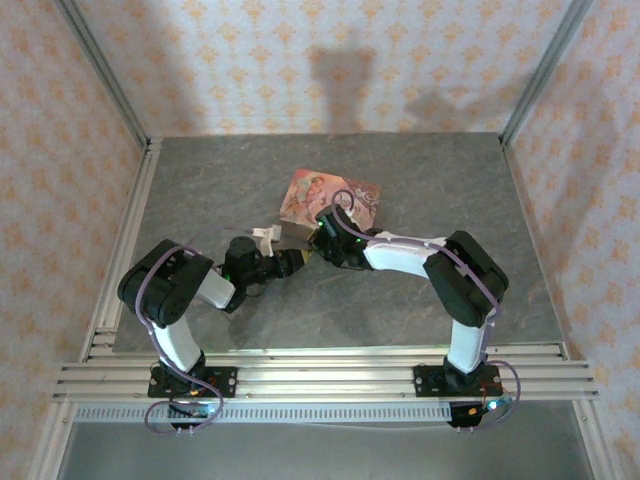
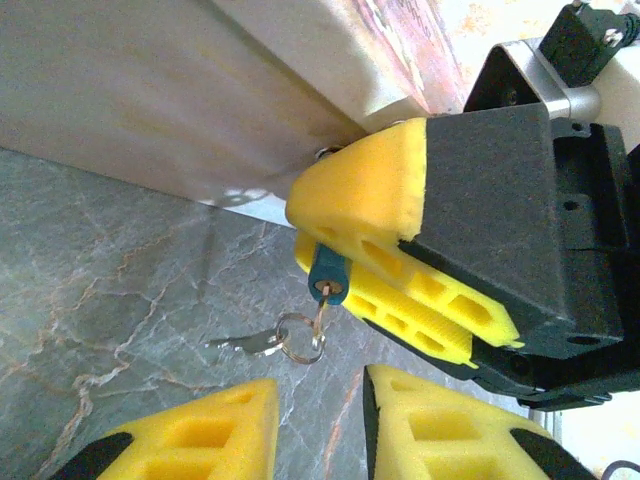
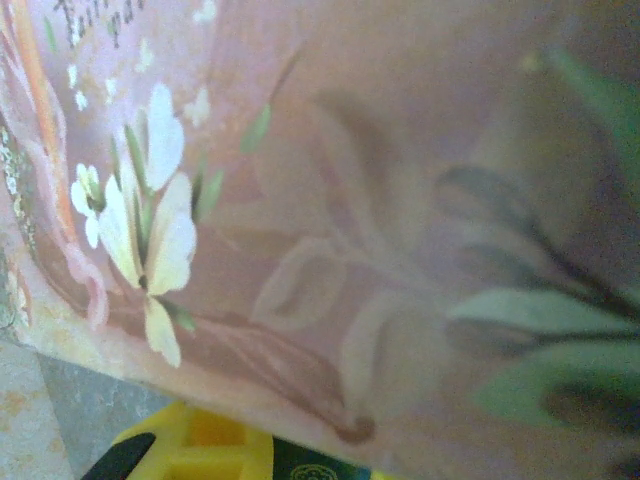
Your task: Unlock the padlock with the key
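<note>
In the left wrist view my right gripper (image 2: 306, 236) has its yellow fingers shut on the small dark bluish padlock (image 2: 328, 272), right at the pink box's lower edge. The thin key (image 2: 320, 308) sticks out of the padlock's keyhole and hangs down. A wire ring (image 2: 299, 338) and a second small key (image 2: 243, 344) dangle from it. My left gripper (image 2: 320, 432) is just below the ring, open, with nothing between its fingers. The right wrist view has one yellow finger (image 3: 205, 448) and a bit of the padlock (image 3: 312, 468) under the box. From above, the left gripper (image 1: 291, 262) faces the right gripper (image 1: 322, 242).
The pink illustrated box (image 1: 330, 198) lies on the grey marbled table (image 1: 220, 190), directly behind both grippers. Its pale side wall (image 2: 170, 90) is close above the padlock. Patterned walls and aluminium rails (image 1: 300, 372) enclose the table.
</note>
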`<state>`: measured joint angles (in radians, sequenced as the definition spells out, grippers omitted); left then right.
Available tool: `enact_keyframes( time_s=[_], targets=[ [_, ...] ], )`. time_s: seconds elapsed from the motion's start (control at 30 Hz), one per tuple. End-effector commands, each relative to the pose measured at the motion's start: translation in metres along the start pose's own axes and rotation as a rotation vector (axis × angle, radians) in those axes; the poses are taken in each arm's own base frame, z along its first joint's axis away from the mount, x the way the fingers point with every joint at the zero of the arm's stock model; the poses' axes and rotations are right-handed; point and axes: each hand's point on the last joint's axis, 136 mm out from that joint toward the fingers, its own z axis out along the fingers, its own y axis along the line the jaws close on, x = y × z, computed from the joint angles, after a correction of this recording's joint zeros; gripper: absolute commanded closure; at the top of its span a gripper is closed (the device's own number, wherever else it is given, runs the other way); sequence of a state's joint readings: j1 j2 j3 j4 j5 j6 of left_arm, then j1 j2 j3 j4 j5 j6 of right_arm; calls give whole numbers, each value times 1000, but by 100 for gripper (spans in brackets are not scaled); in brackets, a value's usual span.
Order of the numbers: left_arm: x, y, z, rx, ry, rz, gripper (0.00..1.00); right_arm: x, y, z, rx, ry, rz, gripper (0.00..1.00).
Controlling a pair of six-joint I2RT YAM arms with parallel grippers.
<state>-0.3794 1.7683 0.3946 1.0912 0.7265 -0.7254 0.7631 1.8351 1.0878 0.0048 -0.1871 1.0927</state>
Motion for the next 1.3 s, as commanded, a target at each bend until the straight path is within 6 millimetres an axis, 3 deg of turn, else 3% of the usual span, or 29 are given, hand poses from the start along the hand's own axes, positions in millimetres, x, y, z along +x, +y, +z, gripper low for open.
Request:
enact_keyframes(
  time_s=[0.0,0.17,0.4,0.83,1.0,1.13,1.27],
  targets=[
    [-14,-13,6,59,-28,44,73,3,7,-5,-30,35,61,100],
    [-18,-13,12,64,-30,44,81,4,8,-4,-39,46,74,100],
    [-21,-14,16,79,-35,40,100,5,11,-4,-56,59,89,100],
    [-33,-29,21,111,-72,72,100,26,3,8,-69,117,136,100],
    [-27,-25,22,109,-62,74,82,22,6,4,-79,104,143,100],
    [-24,-25,22,111,-60,70,80,18,8,2,-83,98,150,100],
    [-22,-23,22,108,-54,70,84,16,8,2,-89,98,168,100]
  ],
)
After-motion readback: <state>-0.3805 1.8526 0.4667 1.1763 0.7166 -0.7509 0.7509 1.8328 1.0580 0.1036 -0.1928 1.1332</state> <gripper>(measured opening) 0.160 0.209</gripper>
